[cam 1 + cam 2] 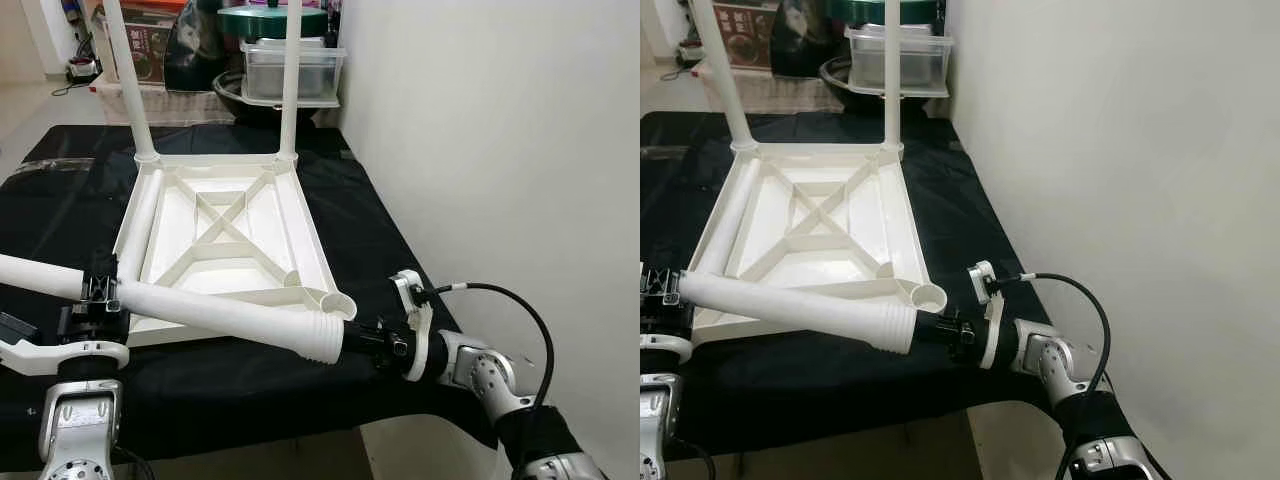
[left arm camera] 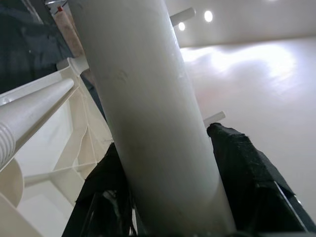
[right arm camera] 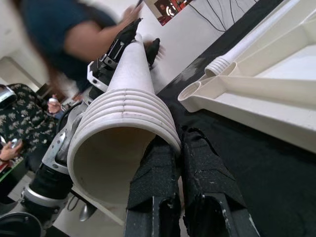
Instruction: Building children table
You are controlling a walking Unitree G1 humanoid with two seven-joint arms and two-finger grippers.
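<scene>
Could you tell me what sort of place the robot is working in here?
Probably a room in a home, partly used for storage: a black-covered table stands against a plain white wall, and behind it household goods are stacked, including a clear plastic container and a cardboard box.

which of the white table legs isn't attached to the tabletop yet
The loose leg, lying across the near edge of the upturned tabletop, held by the left gripper and right gripper. Two other legs stand upright in the far corners.
</scene>
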